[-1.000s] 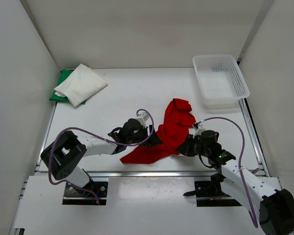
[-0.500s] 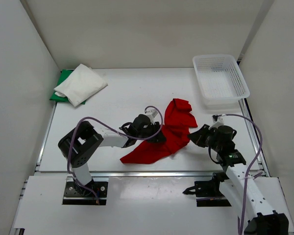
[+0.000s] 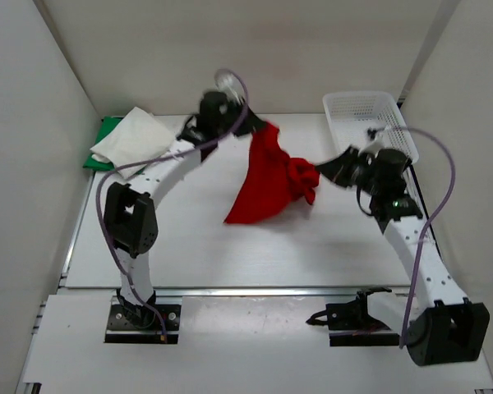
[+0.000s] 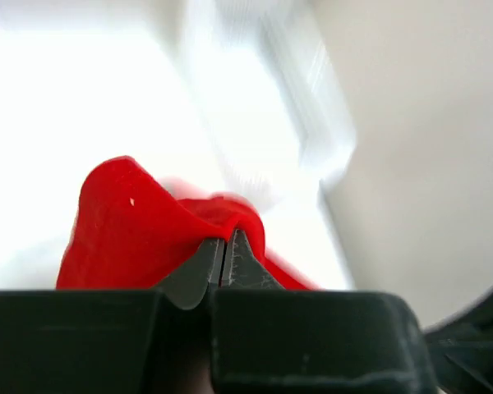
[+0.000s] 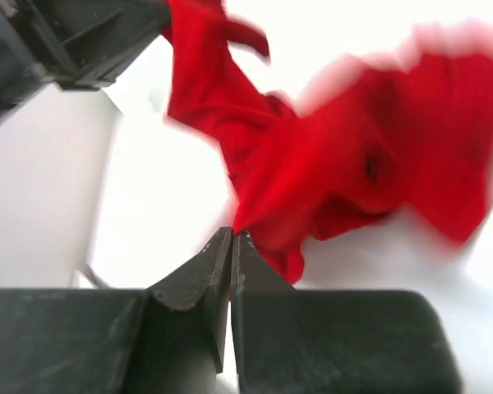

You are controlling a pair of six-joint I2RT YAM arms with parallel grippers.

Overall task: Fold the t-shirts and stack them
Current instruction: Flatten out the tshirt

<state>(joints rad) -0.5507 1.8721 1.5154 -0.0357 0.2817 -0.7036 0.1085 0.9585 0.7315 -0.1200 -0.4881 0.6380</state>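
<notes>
Red t-shirt (image 3: 267,176) hangs between white t-shirt (image 3: 131,141) and basket (image 3: 361,96).

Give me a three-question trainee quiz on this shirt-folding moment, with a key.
1. True or false: only the left claw is shut on the red t-shirt; the right claw is open.
2. What lies on the green t-shirt in the far left corner? A. the white t-shirt B. the red t-shirt C. nothing
3. Short answer: which claw grips its part of the red t-shirt farther back in the top view?
Key: 1. False, both claws are shut on it. 2. A. 3. The left claw.
</notes>
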